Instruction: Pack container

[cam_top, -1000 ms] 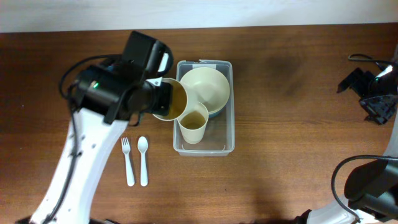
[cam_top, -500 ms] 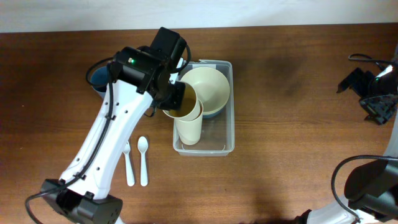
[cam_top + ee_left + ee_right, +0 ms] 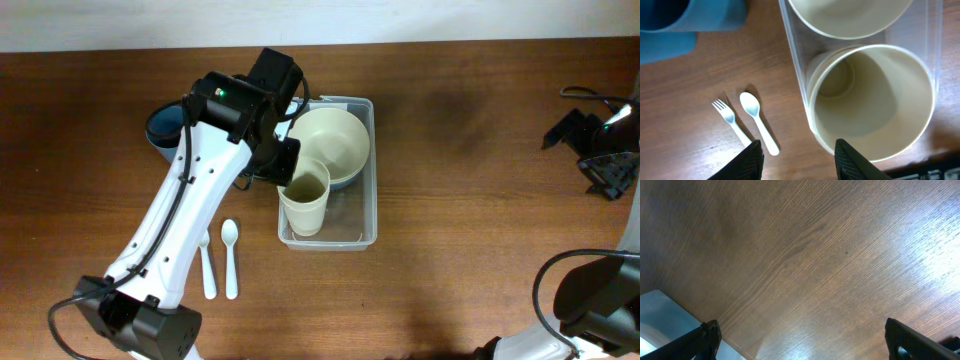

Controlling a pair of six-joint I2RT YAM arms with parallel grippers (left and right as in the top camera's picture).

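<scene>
The clear container [image 3: 372, 190] lies mid-table, long side running front to back. A cream bowl [image 3: 335, 140] fills its far half and sits on something blue. A cream cup [image 3: 305, 195] stands nested in another cup in its near half. My left gripper [image 3: 287, 165] is open at the cup's left rim, over the container's left wall. In the left wrist view the cup [image 3: 875, 95], the bowl [image 3: 850, 15] and the container wall [image 3: 794, 65] show, with my open left gripper [image 3: 800, 160] astride the cup's wall. My right gripper [image 3: 590, 150] is open and empty at the far right.
A blue cup [image 3: 163, 125] sits left of the container, also in the left wrist view [image 3: 685, 20]. A white fork [image 3: 205, 262] and spoon [image 3: 231, 258] lie on the table front left of the container. The right wrist view shows bare wood [image 3: 815, 265].
My left gripper brought a cream cup from the container's left side over the standing cup, set it down inside it, and has opened. The right arm has not moved.
</scene>
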